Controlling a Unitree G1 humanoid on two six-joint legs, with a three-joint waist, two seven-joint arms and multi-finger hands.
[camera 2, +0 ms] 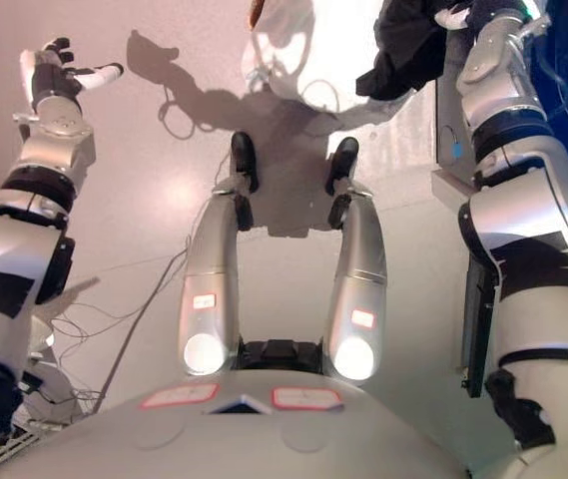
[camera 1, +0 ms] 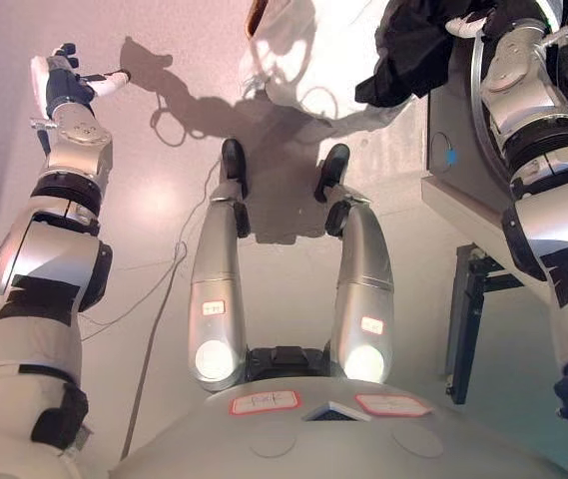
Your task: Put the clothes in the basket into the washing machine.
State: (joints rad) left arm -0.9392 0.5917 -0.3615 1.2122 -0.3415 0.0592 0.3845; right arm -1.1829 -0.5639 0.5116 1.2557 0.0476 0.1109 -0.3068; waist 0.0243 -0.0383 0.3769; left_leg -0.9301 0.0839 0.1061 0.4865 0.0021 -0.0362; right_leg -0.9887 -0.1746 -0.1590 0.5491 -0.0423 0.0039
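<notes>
A: Spreading beneath the scene, a pale, smooth floor [camera 1: 164,220] is seen, with a white basket [camera 1: 308,60] set on it at the top of both views.

B: And the washing machine?

A: The washing machine [camera 1: 453,150] is shown at the right as a grey body with a round chrome door ring. A black garment [camera 1: 413,45] is draped at the top, between the basket's rim and the machine's opening.

B: How are the hands held?

A: The left hand [camera 1: 64,75] is raised over the bare floor at the upper left, fingers spread and relaxed, with nothing held. The right hand [camera 1: 488,20] is seen at the top right, against the black garment by the door ring; whether its fingers are curled around the cloth cannot be told, since they are hidden.

B: Can any writing be read?

A: None that is legible.

B: What differs between the two views?

A: In the left eye view the door ring and a dark support under the machine are shown more fully. In the right eye view the machine's front is largely hidden behind the right arm.
</notes>
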